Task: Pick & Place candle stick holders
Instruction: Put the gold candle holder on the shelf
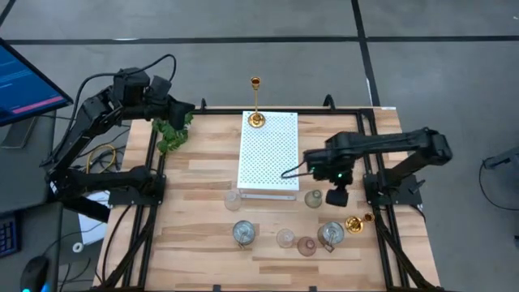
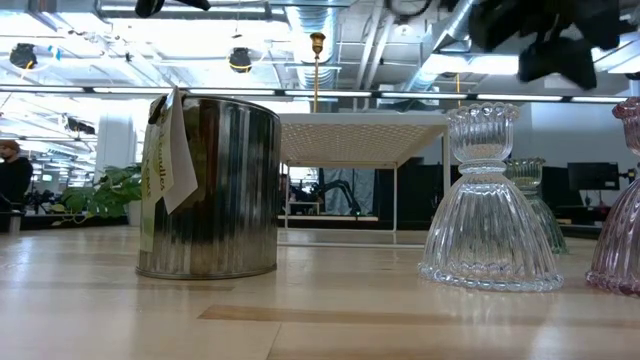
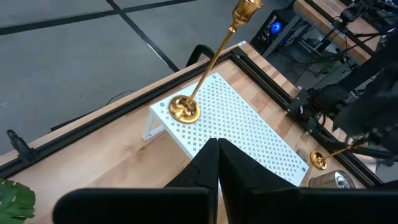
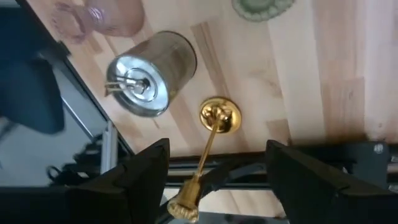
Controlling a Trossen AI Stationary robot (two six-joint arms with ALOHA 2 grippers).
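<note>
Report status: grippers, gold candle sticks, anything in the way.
Right gripper open above the gold stick at the table's right edge. Left gripper shut, parked at the far left corner. Second gold stick upright on white board. Silvery cup close beside target.

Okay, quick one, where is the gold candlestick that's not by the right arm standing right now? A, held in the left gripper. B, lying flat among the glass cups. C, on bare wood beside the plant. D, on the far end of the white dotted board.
D: the upright gold candlestick has its round base resting on the far end of the white dotted board.
</note>
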